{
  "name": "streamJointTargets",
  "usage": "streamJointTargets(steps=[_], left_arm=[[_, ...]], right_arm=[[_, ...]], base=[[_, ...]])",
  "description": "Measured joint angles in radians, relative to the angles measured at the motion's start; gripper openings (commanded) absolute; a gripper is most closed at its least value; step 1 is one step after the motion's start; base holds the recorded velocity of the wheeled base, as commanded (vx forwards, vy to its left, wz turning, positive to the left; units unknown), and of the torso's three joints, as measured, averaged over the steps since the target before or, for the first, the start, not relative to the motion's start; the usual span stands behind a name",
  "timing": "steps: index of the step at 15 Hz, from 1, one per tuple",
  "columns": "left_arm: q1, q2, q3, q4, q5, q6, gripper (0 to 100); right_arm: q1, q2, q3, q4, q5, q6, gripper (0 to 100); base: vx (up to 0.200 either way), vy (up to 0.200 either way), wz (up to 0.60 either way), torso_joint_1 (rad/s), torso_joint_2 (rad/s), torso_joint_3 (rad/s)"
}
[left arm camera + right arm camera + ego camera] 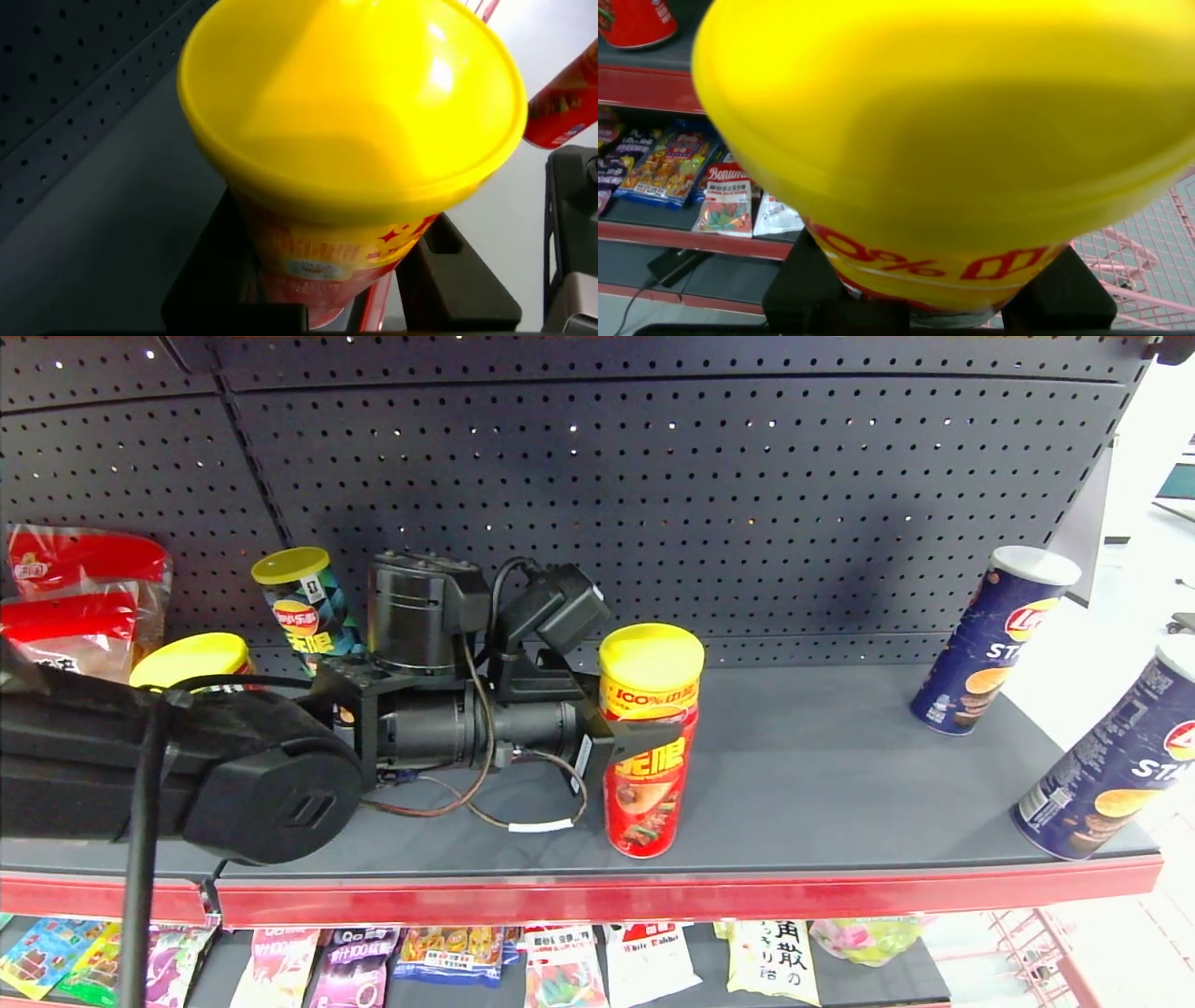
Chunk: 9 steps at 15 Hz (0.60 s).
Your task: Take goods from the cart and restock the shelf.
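Restock inspection, 3 views.
Head view: we see the left gripper [649, 730] closed around a red can [644, 803] upright on the grey shelf [822, 784], 2 blue cans [994, 639] well to its right. Left wrist view: that can sits between the fingers [210, 280]. Right wrist view: the right gripper [938, 303] grips a second red can [943, 140], pink cart [1148, 261] behind.
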Motion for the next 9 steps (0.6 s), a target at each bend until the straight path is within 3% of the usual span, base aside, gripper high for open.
streamJointTargets(steps=[3, 9], left_arm=[[0.0, -0.012, 0.037, -0.005, -0.028, 0.001, 0], [0.011, -0.04, 0.071, -0.001, -0.03, 0.003, 0]], right_arm=[[0.0, 0.0, 0.0, 0.0, 0.0, 0.0, 0], [0.0, 0.001, 0.0, 0.0, 0.001, 0.0, 0]], base=[[0.0, 0.0, 0.0, 0.0, 0.0, 0.0], [0.0, 0.0, 0.0, 0.0, 0.0, 0.0]])
